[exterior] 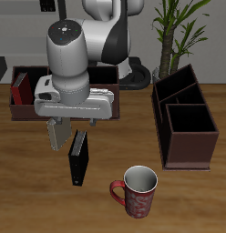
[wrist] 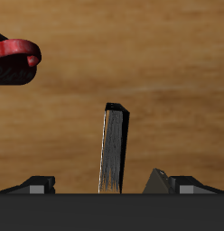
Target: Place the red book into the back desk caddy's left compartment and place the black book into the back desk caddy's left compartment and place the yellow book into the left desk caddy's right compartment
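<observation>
Wooden desk [exterior: 33, 196]: we see our end effector [exterior: 78, 136], fingers spread, above the black book [exterior: 79, 158] beside the mug [exterior: 136, 191].

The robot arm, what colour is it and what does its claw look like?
The robot arm is made of chunky, rounded silvery-white shells with dark joints between them, and a round cap with a dark dot sits on top. Its hand is a pale grey, boxy block. The claw has two grey fingers. No cables show.
</observation>
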Available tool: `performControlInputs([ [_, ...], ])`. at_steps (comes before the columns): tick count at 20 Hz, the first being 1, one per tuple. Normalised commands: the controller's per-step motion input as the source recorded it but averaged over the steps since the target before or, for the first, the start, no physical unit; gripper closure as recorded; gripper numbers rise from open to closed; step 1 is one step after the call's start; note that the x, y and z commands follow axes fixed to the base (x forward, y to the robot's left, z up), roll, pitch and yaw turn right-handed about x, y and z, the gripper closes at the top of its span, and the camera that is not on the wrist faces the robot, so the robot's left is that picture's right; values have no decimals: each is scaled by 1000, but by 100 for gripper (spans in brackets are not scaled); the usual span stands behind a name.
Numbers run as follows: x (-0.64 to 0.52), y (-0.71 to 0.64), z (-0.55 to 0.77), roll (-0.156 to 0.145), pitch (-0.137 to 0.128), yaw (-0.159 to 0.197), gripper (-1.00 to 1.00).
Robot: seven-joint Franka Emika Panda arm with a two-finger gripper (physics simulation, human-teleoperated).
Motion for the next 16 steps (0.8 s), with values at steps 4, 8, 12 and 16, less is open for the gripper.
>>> performControlInputs([
  [4, 140, -176, -87, 0, -32, -3, -100],
  [8, 104, -157, -52, -39, -36, -21, -100],
  [12, 117, -65, -61, -6, -18, 3, -100],
  [16, -43, 75, -141, -2, -44, 2, -100],
])
